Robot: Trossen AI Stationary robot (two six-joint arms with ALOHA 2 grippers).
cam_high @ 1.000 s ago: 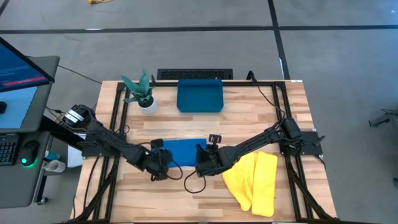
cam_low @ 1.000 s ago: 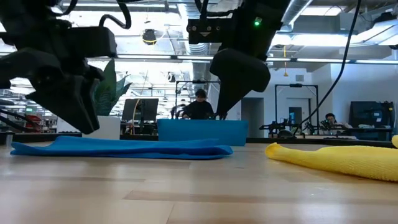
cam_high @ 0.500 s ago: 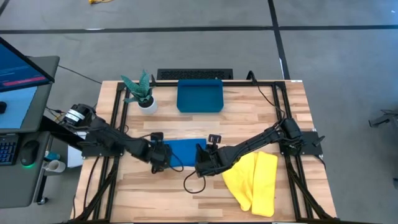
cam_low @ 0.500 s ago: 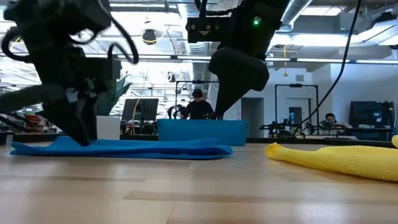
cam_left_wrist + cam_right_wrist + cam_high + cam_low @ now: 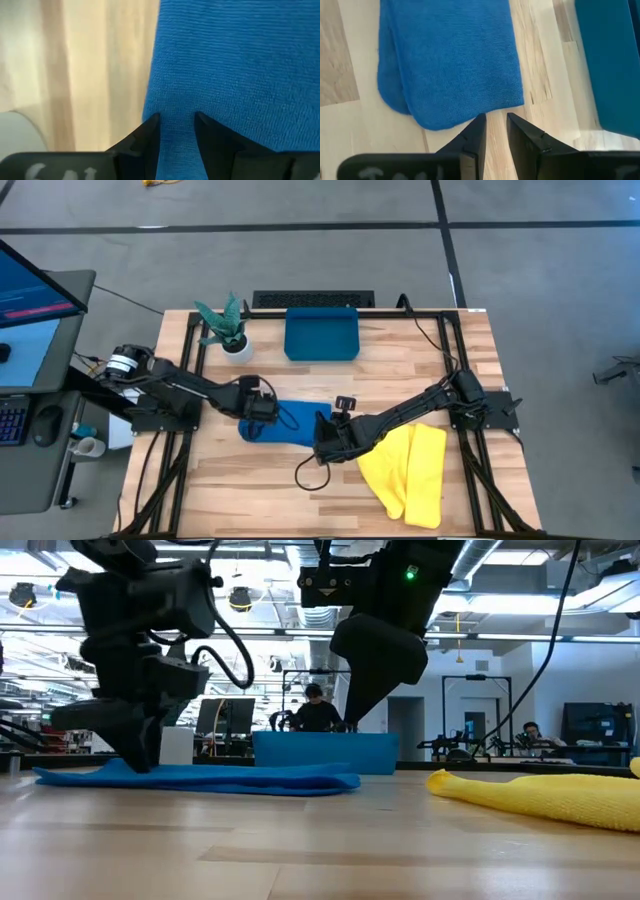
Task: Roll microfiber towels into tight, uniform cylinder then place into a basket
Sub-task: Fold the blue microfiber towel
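Observation:
The blue towel (image 5: 295, 425) lies flat and folded at the table's middle. My left gripper (image 5: 264, 414) stands on its left end, fingers a little apart. My right gripper (image 5: 322, 436) hangs open just off the towel's right end (image 5: 470, 112), above bare wood, touching nothing. The yellow towel (image 5: 410, 465) lies crumpled at the near right. The teal basket (image 5: 321, 335) stands at the far middle and holds nothing that shows. My left gripper has both fingertips (image 5: 205, 125) set down on the blue towel's top, close beside the edge of its left end (image 5: 162, 107). The fingers slant steeply down from the table's left. Cloth fills the gap between them. The towel stays flat on the table.
A white pot with a green plant (image 5: 236, 345) stands at the far left, next to the basket. A black cable (image 5: 305, 472) loops on the wood near my right gripper. Bare wood lies along the near edge, left of the yellow towel.
My left gripper has swung from the near side of the towel toward the far edge, turning its wrist, and has come down onto the towel's left end. That end of the towel has shifted a little. My right gripper has kept still.

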